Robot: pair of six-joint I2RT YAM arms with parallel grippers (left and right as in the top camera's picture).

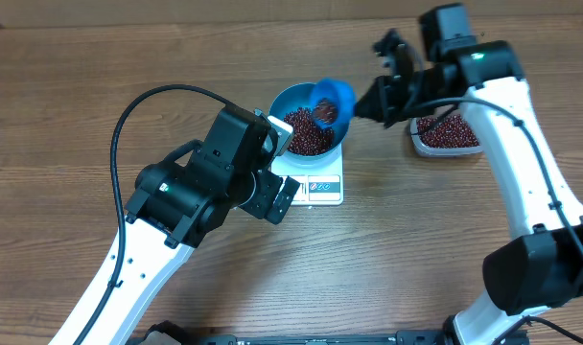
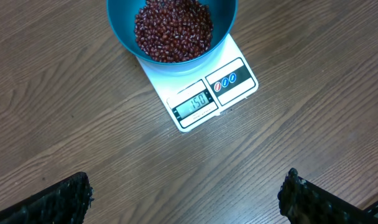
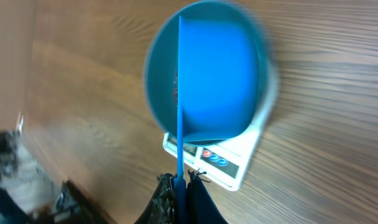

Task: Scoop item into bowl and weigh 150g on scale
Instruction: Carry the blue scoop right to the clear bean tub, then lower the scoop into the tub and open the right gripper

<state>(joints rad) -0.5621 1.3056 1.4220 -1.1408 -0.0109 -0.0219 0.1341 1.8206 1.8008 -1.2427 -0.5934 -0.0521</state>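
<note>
Overhead, bowl (image 1: pixel 290 96) of beans (image 1: pixel 306 139) on scale (image 1: pixel 322 188) mid bench (image 1: pixel 71 77), right fingers (image 3: pixel 200 202) clamped on scoop (image 1: pixel 334 96) handle, scoop tilted over bowl's right rim, left fingers (image 2: pixel 58 202) wide, empty, above bench, scale display reads 150

A brown wood-grain table (image 1: pixel 71 67) fills every view, evenly lit; from overhead its grain runs side to side.

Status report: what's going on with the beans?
Left end effector open, empty. Right end effector shut on scoop above bowl. Beans in bowl on scale. Nothing blocking.
</note>
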